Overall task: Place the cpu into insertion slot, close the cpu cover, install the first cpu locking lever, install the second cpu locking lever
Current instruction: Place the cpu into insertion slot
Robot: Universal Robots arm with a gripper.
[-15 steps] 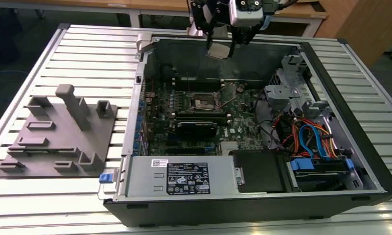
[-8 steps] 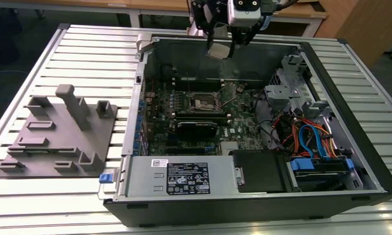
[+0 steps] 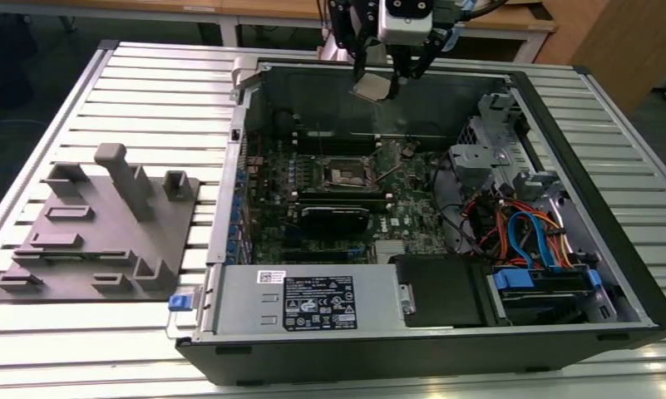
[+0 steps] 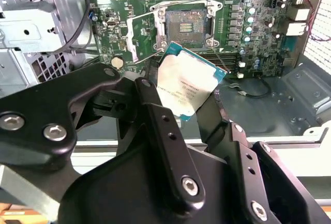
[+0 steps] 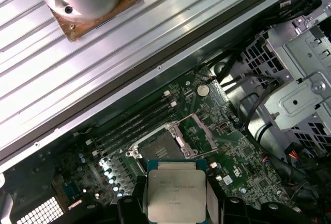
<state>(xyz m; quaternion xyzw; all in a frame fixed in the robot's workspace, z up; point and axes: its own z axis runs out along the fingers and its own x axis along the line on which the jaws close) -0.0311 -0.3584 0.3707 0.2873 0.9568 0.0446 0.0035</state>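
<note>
One end effector (image 3: pixel 375 83), one cpu (image 3: pixel 372 89), and the chip is up in the air! It's pinched by its edges between the two black fingers (image 4: pixel 155 110), hanging tilted in front of the far wall of the open case (image 3: pixel 421 362). In the second wrist view the silver-grey top faces the camera, and the chip touches nothing but those fingers.

Down on the green motherboard (image 4: pixel 258 32) the insertion slot (image 4: pixel 186 25) lies exposed, its dark centre showing inside the thin metal rim. The cpu cover (image 4: pixel 142 38) is swung open and stands just beside the slot. Long black memory slots (image 5: pixel 139 120) run alongside the socket.

In the first wrist view the cpu sits square between the fingers, near the slot but not over it. In the exterior view the slot lies mid-board, well below the end effector and nearer than it.

The case lies on its side on the slatted metal table (image 3: pixel 144 91). On the exterior view's left a grey fixture (image 3: pixel 100 241) with upright pegs rests on the table, just beside the case. Inside the case, toward the exterior view's right, blue cables (image 3: pixel 527 237) curl above a black drive bay. A labelled grey box (image 3: pixel 310 299) sits along the near edge.
</note>
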